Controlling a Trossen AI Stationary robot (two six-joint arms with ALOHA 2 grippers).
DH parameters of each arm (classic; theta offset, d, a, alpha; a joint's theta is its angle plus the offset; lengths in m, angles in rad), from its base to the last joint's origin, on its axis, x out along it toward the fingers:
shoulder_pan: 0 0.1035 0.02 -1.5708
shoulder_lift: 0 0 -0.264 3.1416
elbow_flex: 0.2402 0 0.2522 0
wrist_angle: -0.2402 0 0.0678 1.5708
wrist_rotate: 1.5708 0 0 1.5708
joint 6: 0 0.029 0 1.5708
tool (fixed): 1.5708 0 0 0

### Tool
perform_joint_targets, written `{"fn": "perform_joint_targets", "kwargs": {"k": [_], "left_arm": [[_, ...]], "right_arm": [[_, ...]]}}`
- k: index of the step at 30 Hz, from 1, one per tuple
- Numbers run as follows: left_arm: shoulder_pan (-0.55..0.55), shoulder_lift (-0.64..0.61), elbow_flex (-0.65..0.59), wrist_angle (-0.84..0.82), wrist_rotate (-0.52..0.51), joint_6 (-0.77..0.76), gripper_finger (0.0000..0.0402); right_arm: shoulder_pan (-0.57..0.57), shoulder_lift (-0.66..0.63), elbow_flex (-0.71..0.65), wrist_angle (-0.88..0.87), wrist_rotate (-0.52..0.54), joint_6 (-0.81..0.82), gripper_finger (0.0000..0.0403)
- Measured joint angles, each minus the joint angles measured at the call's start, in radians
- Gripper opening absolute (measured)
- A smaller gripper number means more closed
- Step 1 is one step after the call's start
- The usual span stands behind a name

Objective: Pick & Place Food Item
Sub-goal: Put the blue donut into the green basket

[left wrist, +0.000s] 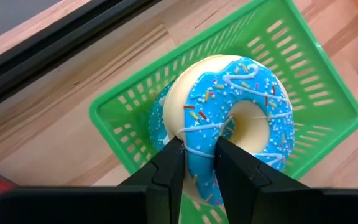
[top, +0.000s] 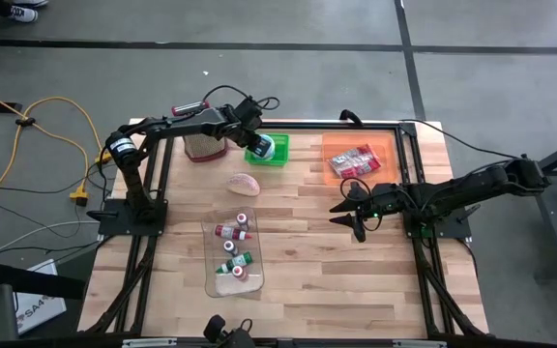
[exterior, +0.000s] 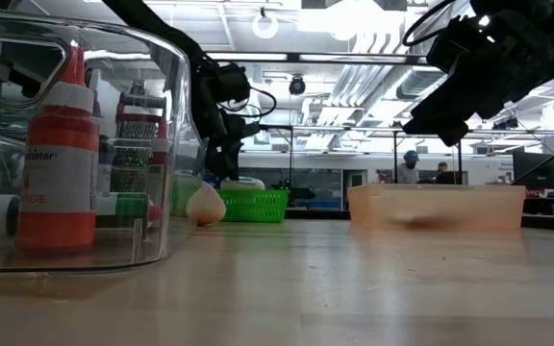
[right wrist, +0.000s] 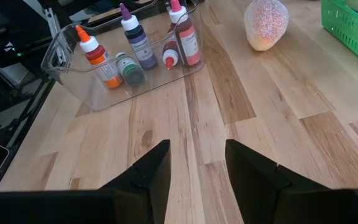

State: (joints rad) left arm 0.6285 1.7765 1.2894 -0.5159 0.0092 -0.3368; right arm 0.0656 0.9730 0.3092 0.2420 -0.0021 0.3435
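A donut (left wrist: 229,118) with blue icing and sprinkles sits tilted over a green basket (left wrist: 319,81) at the table's far middle (top: 267,148). My left gripper (left wrist: 199,146) is shut on it, reaching in from the left (top: 257,145). More blue shows just behind the donut, inside the basket. A pink speckled, egg-shaped food item (top: 244,183) rests on the wood just in front of the basket. My right gripper (top: 351,208) hangs open over the table's right half, holding nothing (right wrist: 197,152). My left gripper pinches the nearest stretch of the donut's ring (left wrist: 201,134) between its two fingers, which lie across the ring. They come slanting down from above and from the table's left. The donut stands tilted on edge, icing toward the camera. I cannot tell whether its lower rim touches the basket.
A clear tub (top: 233,253) of sauce bottles lies at the near middle. At the far right, an orange tray (top: 385,145) holds red packets. A metal grater with a red rim (top: 203,147) stands left of the basket. Bare wood lies between the tub and my right gripper.
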Motion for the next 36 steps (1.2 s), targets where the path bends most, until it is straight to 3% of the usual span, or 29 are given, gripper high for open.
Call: {"fn": "perform_joint_targets", "kwargs": {"k": [21,30,36], "left_arm": [[0.000,-0.001,0.000,-0.005,-0.006,0.007,0.0078],[0.000,-0.001,0.000,-0.005,-0.006,0.007,0.0126],[0.000,-0.001,0.000,-0.004,-0.006,0.010,0.0134]], "right_arm": [[0.000,0.000,0.000,0.000,0.000,0.000,0.0142],[0.000,0.000,0.000,0.000,0.000,0.000,0.0142],[0.000,0.000,0.000,0.000,0.000,0.000,0.0142]]}}
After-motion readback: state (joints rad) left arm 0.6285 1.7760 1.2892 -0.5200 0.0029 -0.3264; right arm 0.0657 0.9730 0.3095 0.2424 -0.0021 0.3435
